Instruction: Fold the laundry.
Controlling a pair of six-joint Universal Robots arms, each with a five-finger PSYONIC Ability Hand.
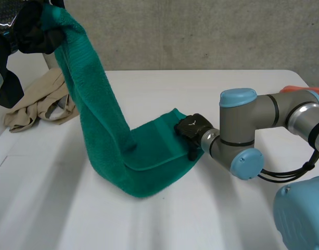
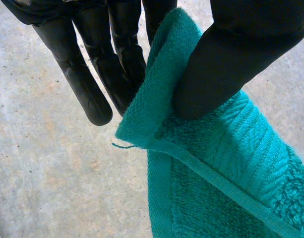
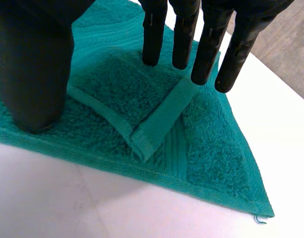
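Note:
A teal green towel [image 1: 94, 99] rises from the table to the upper left, where my left hand [image 1: 35, 28] holds it high. Seen from the left wrist, my left hand [image 2: 87, 84] pinches the towel's hemmed corner [image 2: 156, 124] between thumb and fingers. The towel's lower end lies doubled on the table. My right hand [image 1: 191, 131] rests at that end. From the right wrist, my right hand [image 3: 32, 74] is open: the thumb sits on the towel [image 3: 211, 144] and the straight fingers hover over a turned-back corner flap [image 3: 152, 124].
A crumpled beige garment [image 1: 39, 107] lies on the table at the far left, behind the raised towel. Something orange [image 1: 300, 89] peeks out behind my right arm. A grey concrete wall stands beyond the table's far edge [image 1: 201, 71].

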